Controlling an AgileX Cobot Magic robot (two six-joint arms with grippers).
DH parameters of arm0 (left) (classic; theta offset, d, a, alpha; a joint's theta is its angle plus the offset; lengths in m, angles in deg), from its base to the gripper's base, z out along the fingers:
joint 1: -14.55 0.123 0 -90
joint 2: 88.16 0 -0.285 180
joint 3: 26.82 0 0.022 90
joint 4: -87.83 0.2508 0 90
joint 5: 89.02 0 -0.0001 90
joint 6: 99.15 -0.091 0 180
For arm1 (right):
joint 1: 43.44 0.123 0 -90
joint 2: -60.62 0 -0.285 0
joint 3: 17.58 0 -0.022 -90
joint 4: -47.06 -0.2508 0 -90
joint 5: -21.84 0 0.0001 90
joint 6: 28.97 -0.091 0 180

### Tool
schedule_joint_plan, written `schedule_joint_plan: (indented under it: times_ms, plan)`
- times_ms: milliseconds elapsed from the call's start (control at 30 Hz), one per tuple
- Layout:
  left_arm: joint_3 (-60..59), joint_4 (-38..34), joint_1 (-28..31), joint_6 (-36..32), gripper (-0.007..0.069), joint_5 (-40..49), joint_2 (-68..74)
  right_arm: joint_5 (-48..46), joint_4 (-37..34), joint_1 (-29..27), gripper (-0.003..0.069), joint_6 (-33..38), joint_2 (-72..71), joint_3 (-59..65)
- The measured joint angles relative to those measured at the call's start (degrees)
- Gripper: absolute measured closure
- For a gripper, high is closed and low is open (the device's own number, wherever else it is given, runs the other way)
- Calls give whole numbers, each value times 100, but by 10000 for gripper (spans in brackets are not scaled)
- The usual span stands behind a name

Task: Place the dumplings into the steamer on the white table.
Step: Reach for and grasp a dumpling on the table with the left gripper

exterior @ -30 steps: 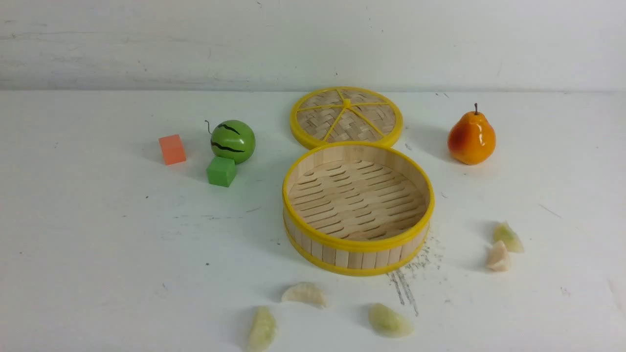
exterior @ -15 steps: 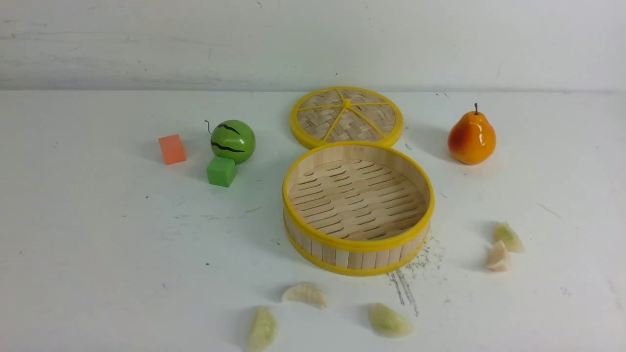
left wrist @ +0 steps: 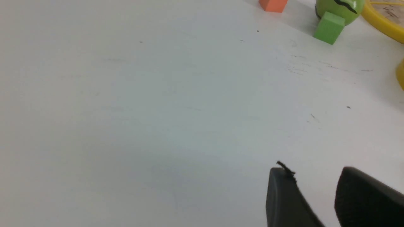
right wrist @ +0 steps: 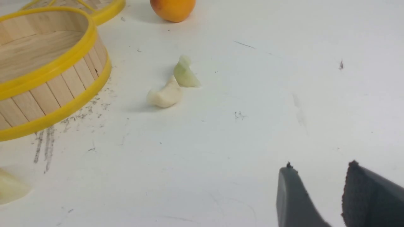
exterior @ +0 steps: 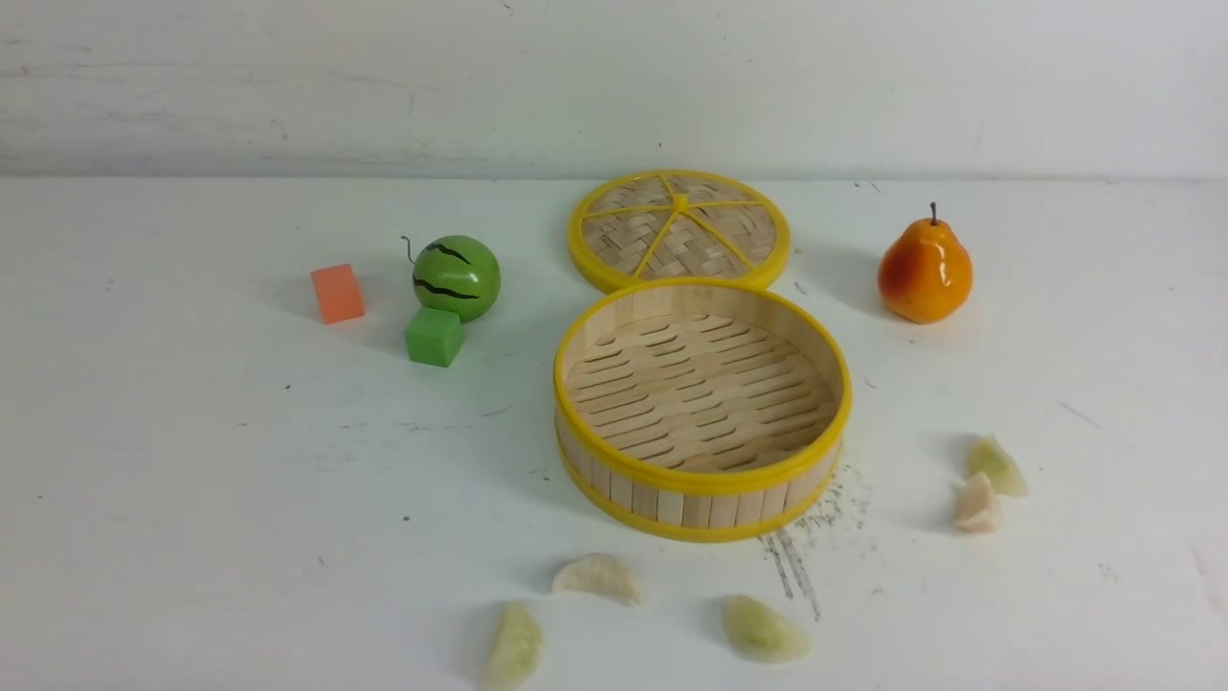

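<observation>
Steamer [exterior: 700, 507] is sitting open and empty mid-table, w/ its lid [exterior: 679, 230] lying flat just behind it, so nothing is blocking a drop from above. Dumplings [exterior: 763, 629] are all lying loose on the white table [exterior: 192, 499], none inside yet. Three are lying along the basket's near side, w/ the whitish one [exterior: 597, 578] closest to the wall. The other pair [exterior: 978, 504] is sitting off to the steamer's right, the two touching each other.

Right gripper [right wrist: 320, 170] is hovering over bare table w/ fingers apart & nothing btw them. The pair is showing ahead in its wrist view, well apart from the tips. Left gripper [left wrist: 312, 176] is likewise spread & empty, over bare table. Green cube [left wrist: 329, 27], watermelon toy [left wrist: 340, 9] & orange cube [left wrist: 273, 3] are showing far ahead of it. Neither arm is showing in the front view.

Judging by this, the job is only starting. The right arm is probably best placed for the pair, the left for the near three. The pair touching is looking like the snag: closing on one may be nudging its neighbour. Pear [exterior: 925, 269] & toys are sitting clear of likely paths, so probably just distractors
</observation>
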Motion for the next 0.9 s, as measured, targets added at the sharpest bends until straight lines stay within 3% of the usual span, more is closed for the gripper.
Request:
schedule_joint_plan:
  times_ms: [167, 900]
  plan:
    - [0, 0, -255, 0, 387, 0, 0, 0, 6, 0, 419, 4, 0, 0]
    - [0, -4, -267, 0, 387, 0, 0, 0, -52, 0, 419, 4, 0, 0]
